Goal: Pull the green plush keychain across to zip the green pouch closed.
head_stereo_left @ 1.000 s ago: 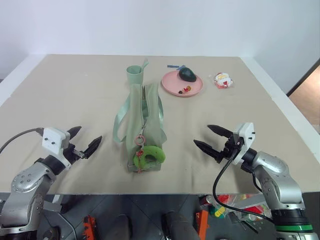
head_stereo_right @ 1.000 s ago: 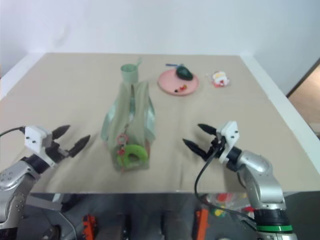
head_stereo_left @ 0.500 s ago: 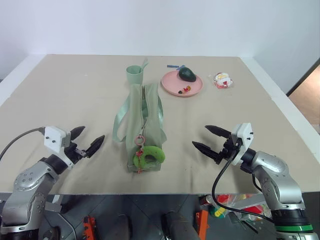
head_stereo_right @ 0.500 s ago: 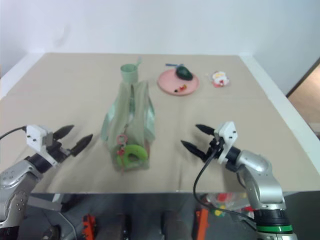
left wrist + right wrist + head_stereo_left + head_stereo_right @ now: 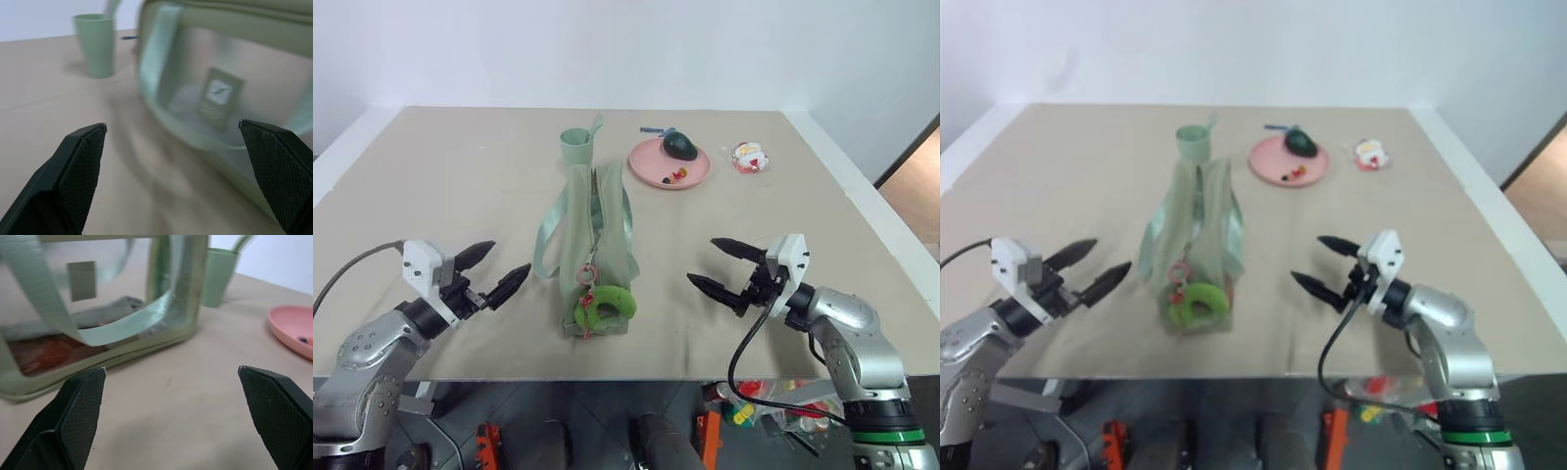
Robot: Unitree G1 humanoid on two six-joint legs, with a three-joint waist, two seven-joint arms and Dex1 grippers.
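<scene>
Pouch: the green pouch [image 5: 590,245] stands mid-table
Keychain: the green plush keychain [image 5: 604,306] hangs at its near end
Left gripper [image 5: 493,271]: fingers wide, empty, at the pouch's 8 o'clock
Right gripper [image 5: 719,266]: spread wide, empty, at 4 o'clock

A lab-like test room: bare white walls [image 5: 460,49] and a plain beige table [image 5: 460,186].

Table: wide beige tabletop [image 5: 460,186].
Cup: pale green plastic cup [image 5: 575,149], upright.
Plate: round pink plate [image 5: 656,168] holding a dark green avocado-shaped object [image 5: 681,147].
Toy: small red-and-white figure [image 5: 750,157], right of the plate.
</scene>
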